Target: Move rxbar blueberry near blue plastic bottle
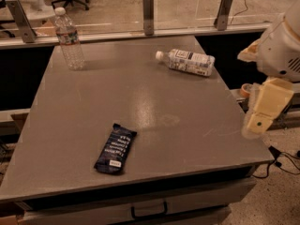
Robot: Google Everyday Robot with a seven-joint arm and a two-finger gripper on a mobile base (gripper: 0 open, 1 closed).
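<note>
The rxbar blueberry [116,148] is a flat dark navy wrapper with white text, lying near the table's front edge, left of centre. The blue plastic bottle [186,61] has a white cap and a white-and-pale-blue label, and lies on its side at the back right of the table. My gripper [257,122] hangs at the end of the cream arm at the table's right edge, far from both the bar and the bottle. It holds nothing that I can see.
A taller clear ribbed water bottle [69,40] stands upright at the back left. The grey table [154,107] has a glass barrier with metal posts [148,7] along its back edge. A drawer handle [149,210] sits below the front edge.
</note>
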